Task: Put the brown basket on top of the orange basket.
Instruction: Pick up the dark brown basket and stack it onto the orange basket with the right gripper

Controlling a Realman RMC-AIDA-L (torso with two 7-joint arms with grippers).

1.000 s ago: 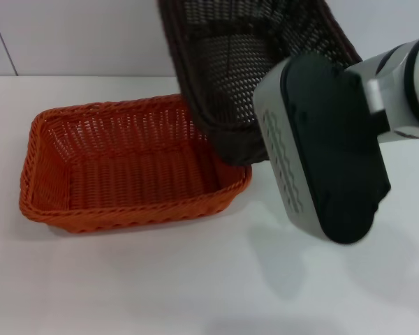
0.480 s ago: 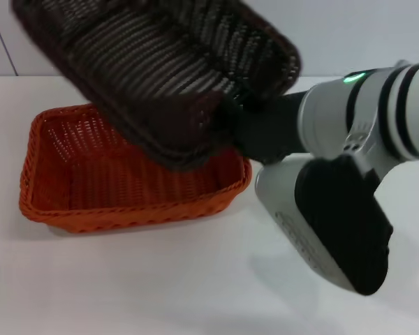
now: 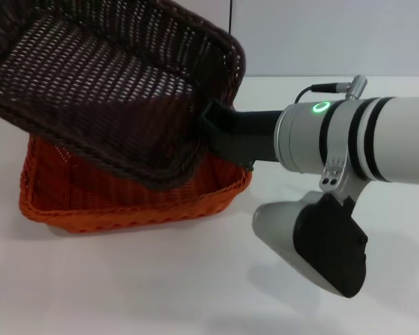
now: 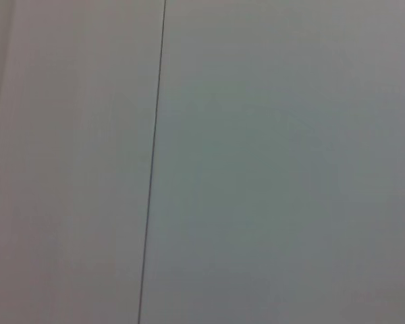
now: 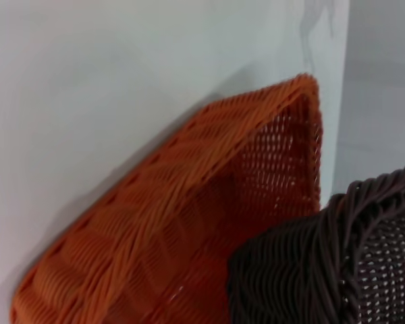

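Observation:
The brown basket hangs tilted in the air over the orange basket, its low corner just above the orange basket's right half. My right gripper reaches in from the right and is shut on the brown basket's right rim; its fingertips are hidden by the weave. The orange basket stands upright on the white table, its far side covered by the brown one. The right wrist view shows the orange basket's wall with the brown basket's rim close above it. My left gripper is out of view.
The white table spreads in front and to the right. A grey-and-black arm housing hangs low over the table at front right. A pale wall stands behind. The left wrist view shows only a wall panel seam.
The brown basket has swung left and come down, from beside the orange basket's right end to over it. My right arm has turned and stretched leftward.

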